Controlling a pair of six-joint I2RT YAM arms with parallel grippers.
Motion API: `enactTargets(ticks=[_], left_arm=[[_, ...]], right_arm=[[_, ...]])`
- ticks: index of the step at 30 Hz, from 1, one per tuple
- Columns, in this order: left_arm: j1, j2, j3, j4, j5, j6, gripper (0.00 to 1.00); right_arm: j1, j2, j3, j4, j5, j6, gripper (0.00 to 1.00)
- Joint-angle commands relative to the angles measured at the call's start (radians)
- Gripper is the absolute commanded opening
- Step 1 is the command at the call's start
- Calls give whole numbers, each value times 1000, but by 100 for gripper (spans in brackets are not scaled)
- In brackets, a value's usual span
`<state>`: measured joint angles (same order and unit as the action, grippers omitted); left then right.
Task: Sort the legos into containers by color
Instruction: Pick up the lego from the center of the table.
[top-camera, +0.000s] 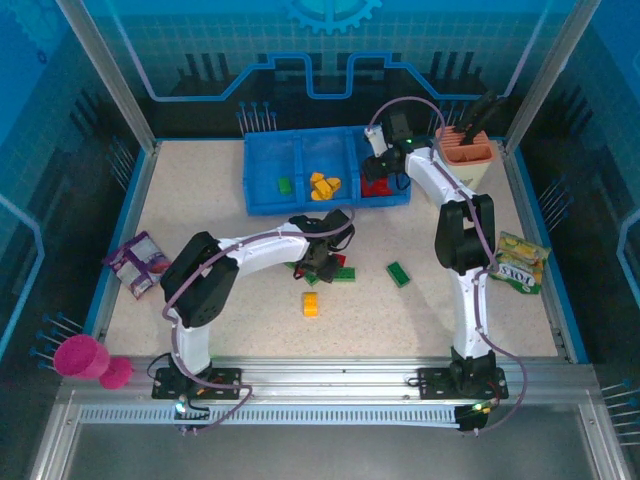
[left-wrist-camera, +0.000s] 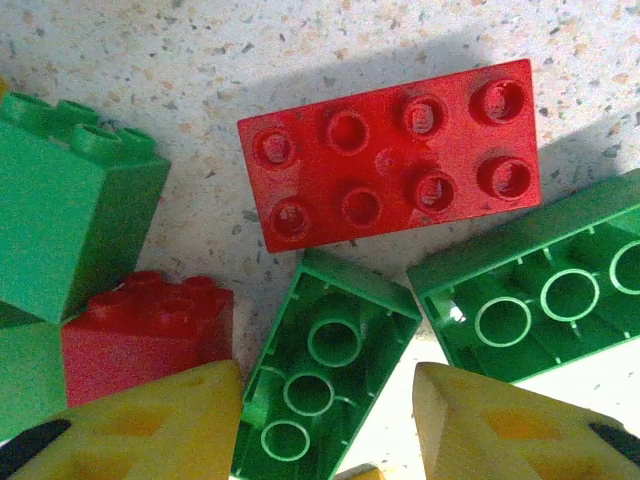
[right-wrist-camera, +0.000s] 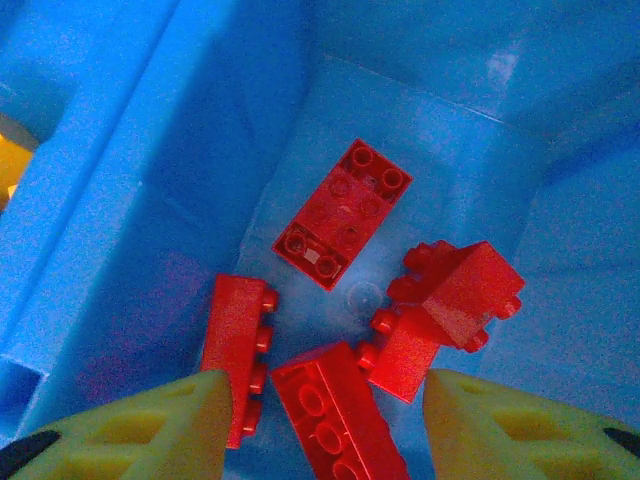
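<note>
Left hand (left-wrist-camera: 328, 368) over upturned, hollow-bellied green lego (left-wrist-camera: 322, 388)

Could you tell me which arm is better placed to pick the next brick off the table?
Left. The left gripper, open, hangs over the loose pile, an upturned green brick between its fingers. The right gripper is open over the red compartment, away from the pile.

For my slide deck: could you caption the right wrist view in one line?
Right pincer, open, hovers over red legos lying in one compartment of the blue tray.
</note>
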<state>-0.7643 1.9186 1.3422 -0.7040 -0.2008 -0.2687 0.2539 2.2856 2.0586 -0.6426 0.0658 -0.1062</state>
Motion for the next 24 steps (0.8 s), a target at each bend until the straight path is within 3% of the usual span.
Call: enactTargets(ticks=[1, 12, 20, 24], left_arm=[[-9, 37, -14, -11, 20, 50, 49], [-8, 91, -4, -31, 9, 80, 54], [-15, 90, -33, -35, 22, 71, 37], [-24, 92, -40, -31, 28, 60, 39]], right_arm=[[-4, -34, -6, -5, 9, -11, 54], [-4, -20, 18, -25, 15, -13, 56], [-5, -31, 14, -32, 39, -27, 56], [-5, -35, 10, -31, 40, -26, 56]])
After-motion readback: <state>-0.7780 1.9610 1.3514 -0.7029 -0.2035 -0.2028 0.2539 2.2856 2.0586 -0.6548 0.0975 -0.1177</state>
